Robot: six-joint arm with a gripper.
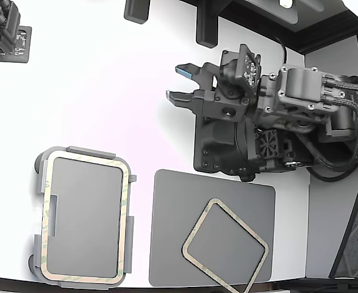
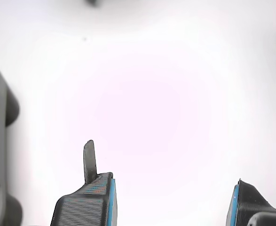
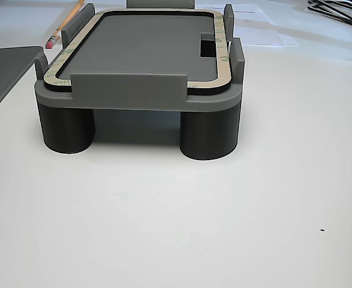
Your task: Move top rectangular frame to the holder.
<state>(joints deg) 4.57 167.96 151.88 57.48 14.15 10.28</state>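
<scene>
**Frame seated in the holder, gripper wide and empty**

Your arm reaches in from the exterior view's right, lying low and level over the white table (image 1: 118, 91), with the gripper (image 1: 180, 83) pointing toward that view's left. Its jaws are spread apart and there's nothing between them. The wrist view confirms it: the two blue-padded fingertips (image 2: 110, 200) stand well apart with only bare table between.

Now look at the holder (image 1: 39, 183), down at the exterior view's lower left, well apart from the gripper. A beige frame (image 1: 125, 213) lies flat inside it, hugging the rim all the way round. The side camera gives you what the overhead shot cannot: the holder (image 3: 140, 99) stands raised on round legs, and the frame (image 3: 223, 60) sits level within the raised tabs.

A second frame (image 1: 194, 235) lies skewed on the dark mat (image 1: 166, 232), to the right of the holder in the exterior view. The side camera also catches a pencil (image 3: 65, 27) behind the holder.
</scene>
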